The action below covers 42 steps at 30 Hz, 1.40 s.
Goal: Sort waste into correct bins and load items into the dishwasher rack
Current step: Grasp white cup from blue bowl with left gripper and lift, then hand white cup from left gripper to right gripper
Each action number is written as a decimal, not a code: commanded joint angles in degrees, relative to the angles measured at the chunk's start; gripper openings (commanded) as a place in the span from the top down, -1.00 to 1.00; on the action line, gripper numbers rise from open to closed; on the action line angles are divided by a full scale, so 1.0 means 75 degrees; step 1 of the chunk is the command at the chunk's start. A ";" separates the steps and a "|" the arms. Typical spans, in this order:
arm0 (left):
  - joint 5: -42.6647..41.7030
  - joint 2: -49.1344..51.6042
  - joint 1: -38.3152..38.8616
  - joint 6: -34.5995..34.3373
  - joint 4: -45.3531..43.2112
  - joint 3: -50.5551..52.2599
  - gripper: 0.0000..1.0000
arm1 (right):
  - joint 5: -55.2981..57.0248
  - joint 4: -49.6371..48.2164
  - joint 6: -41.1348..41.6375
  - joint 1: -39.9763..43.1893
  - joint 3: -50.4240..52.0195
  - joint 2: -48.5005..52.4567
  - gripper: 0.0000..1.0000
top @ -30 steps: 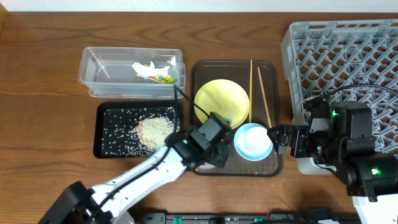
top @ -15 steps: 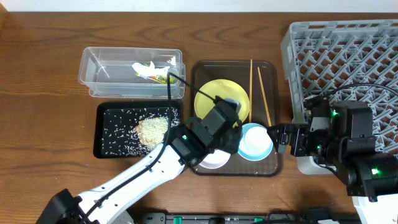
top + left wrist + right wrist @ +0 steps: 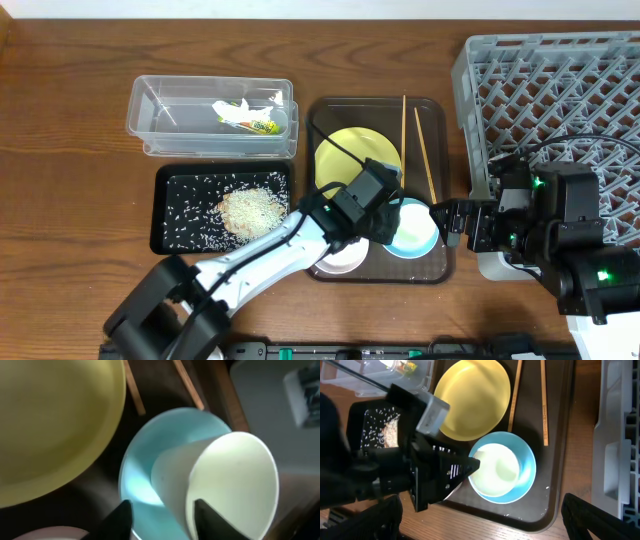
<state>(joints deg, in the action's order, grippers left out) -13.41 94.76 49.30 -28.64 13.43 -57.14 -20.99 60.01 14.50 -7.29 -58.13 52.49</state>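
L jaws straddle wall of white cup (image 3: 220, 480) in light-blue bowl (image 3: 142, 475); grip unclear. R jaws released.

White cup (image 3: 225, 485) stands upright inside light-blue bowl (image 3: 142, 477) beside pale-yellow plate (image 3: 50, 425).

Two chopsticks (image 3: 404, 130), two bins (image 3: 170, 115), one plate (image 3: 350, 155), one rack (image 3: 560, 70).

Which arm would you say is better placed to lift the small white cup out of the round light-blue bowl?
Left. The left gripper straddles the rim of the small white cup; the right gripper hangs open near the dark brown tray.
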 commanded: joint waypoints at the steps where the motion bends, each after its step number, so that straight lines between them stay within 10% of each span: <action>1: -0.0154 0.0032 0.0003 0.0119 -0.0009 -0.0149 0.45 | -0.0032 0.0006 0.0061 0.0131 -0.0119 -0.0012 -0.99; 5: -0.0140 0.0032 0.0003 0.0125 0.0009 -0.0149 0.85 | -0.0032 0.0006 0.0064 0.0134 -0.0119 -0.0012 -0.99; 16: -0.0804 -0.0924 -0.0772 0.0125 0.0309 -0.0300 0.88 | -0.0032 -0.0067 0.0058 0.0134 -0.0125 -0.0052 -0.98; 28: -0.8644 -0.1958 -0.4336 0.0108 -0.0271 -0.0297 0.87 | -0.2363 -0.1029 -0.1131 0.0134 -0.0125 -0.0239 -0.90; 42: -1.0212 -0.1964 -0.4721 -0.0055 -0.0294 -0.0297 0.88 | -0.4849 -0.3485 -0.0831 -0.0530 -0.0125 0.0137 -0.90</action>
<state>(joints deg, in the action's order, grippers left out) -86.50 80.36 14.24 -28.69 11.57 -58.37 -54.87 33.91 7.01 -8.78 -58.24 51.96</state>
